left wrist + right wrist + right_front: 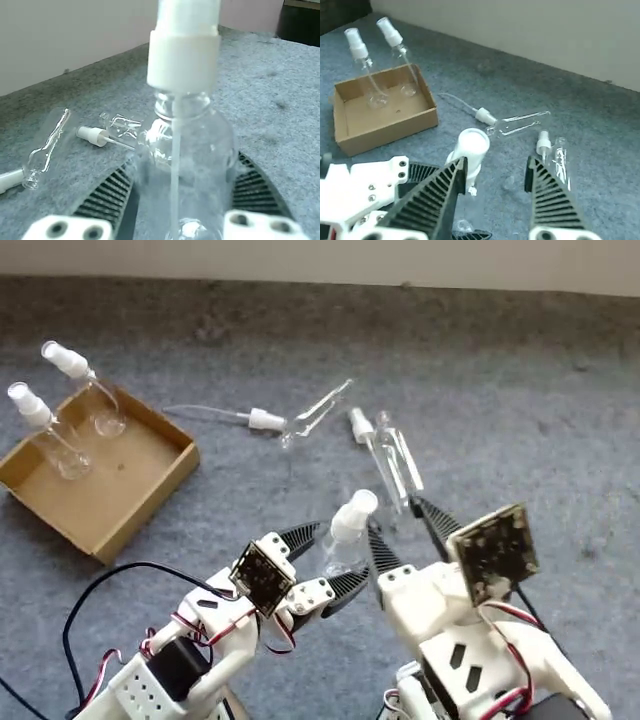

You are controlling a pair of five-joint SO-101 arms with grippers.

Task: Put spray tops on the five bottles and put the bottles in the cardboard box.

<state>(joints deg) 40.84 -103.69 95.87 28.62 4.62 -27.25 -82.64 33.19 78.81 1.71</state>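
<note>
Grey carpet (pixel 520 390) as work surface, pale wall (pixel 400 255) behind.

At the left gripper (pixel 330 558): pinching the body of a clear bottle (pixel 186 150) from both sides and holding it upright over the near middle of the carpet. White spray top (pixel 352 513) on the neck, dip tube running down inside. Fully seated or not: cannot tell.

At the right gripper (pixel 496 167): partly open, gripping nothing, one finger (pixel 445 195) just beside the spray top. Touching or apart: cannot tell.

Farther out, two uncapped bottles lying on the carpet. One (pixel 397 465) just past the right gripper, with a loose spray top (pixel 359 424) beside its neck. The other (pixel 322 410) with a second loose spray top (pixel 266 420) near its mouth.

At the far left, open cardboard box (pixel 155 502) with two capped bottles (pixel 60 440) standing inside.

Risks, as judged:
- A nudge from the nearby right finger, likely to tip the bottle in the pinch or cock the top.
- Smooth glass, liable to slide down between the pads on the way to the box.
- A low entry into the box, likely to topple the two bottles standing there.

Pose:
- Left arm (pixel 190 640): low and stretched forward, gripper roughly level.
- Right arm (pixel 470 640): close alongside, wrist pitched down toward the spray top.
</note>
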